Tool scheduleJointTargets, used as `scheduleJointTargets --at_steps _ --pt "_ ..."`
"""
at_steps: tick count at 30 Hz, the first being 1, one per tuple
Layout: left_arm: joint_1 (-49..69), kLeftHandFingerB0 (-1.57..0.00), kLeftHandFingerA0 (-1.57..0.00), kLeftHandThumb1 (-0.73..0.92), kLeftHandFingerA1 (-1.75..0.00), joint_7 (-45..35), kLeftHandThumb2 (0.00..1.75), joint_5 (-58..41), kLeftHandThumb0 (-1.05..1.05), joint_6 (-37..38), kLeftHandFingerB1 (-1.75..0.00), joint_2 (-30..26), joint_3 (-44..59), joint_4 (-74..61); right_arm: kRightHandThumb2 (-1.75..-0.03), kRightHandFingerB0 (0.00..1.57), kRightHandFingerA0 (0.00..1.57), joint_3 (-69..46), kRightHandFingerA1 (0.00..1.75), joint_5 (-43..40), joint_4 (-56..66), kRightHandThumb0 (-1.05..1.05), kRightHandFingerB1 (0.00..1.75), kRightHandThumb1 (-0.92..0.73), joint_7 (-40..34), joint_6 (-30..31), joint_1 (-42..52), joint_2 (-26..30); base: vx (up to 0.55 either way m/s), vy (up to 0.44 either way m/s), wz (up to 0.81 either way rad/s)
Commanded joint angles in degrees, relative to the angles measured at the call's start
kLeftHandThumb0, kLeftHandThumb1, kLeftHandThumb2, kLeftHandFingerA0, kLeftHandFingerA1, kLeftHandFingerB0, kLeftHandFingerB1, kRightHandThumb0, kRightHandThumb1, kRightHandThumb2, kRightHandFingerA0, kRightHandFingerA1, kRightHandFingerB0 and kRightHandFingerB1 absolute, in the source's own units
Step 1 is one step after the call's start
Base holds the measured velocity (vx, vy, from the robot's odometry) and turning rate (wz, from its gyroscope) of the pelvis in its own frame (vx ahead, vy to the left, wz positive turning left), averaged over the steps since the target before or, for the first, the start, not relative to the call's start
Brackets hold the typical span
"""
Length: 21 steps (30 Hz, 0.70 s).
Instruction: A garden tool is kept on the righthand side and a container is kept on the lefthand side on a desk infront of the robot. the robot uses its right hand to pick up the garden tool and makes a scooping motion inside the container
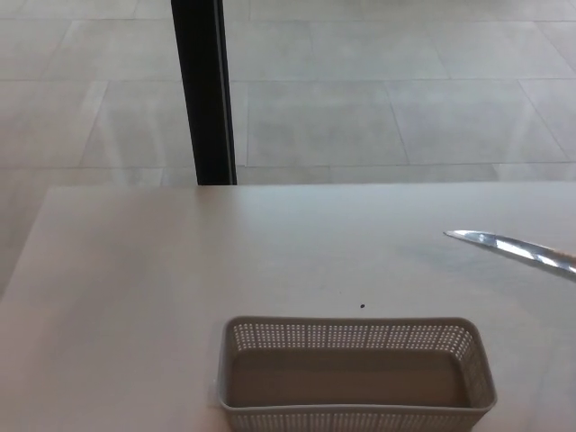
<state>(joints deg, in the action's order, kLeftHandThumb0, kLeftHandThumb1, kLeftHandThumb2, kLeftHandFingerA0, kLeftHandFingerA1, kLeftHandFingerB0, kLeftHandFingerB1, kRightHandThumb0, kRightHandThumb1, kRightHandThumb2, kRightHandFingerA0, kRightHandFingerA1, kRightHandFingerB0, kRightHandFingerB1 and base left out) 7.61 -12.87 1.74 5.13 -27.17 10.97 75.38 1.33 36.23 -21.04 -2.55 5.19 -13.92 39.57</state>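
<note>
Only the shiny metal blade of the garden tool (513, 247) shows, reaching in from the right edge low over the pale bench (135, 288), well right of the container. Neither hand is in view, so their hold cannot be told. The perforated grey-brown container (355, 373) sits empty at the bench's near edge.

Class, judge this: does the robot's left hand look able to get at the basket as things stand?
Probably yes, though the left hand is out of view. The basket sits at the near desk edge with nothing around it; the trowel is far to its right.
</note>
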Motion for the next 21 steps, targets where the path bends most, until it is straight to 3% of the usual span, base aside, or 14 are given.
scheduleJointTargets --at_steps 1,21 --pt "0.2 -0.66 -0.70 0.01 -0.93 0.2 1.11 -0.2 -0.38 0.4 -0.87 -0.6 0.3 0.1 -0.80 0.86 0.92 0.3 1.64 0.9 -0.7 -0.27 0.81 -0.61 -1.0 2.8 -1.1 0.6 0.00 0.000 0.00" --pt "0.0 -0.66 -0.70 0.01 -0.93 0.3 1.11 -0.3 -0.38 0.4 -0.87 -0.1 0.6 0.0 -0.80 0.86 0.92 0.7 1.64 1.0 -0.6 -0.27 0.81 -0.61 -0.7 3.2 -2.3 1.0 0.00 0.000 0.00"
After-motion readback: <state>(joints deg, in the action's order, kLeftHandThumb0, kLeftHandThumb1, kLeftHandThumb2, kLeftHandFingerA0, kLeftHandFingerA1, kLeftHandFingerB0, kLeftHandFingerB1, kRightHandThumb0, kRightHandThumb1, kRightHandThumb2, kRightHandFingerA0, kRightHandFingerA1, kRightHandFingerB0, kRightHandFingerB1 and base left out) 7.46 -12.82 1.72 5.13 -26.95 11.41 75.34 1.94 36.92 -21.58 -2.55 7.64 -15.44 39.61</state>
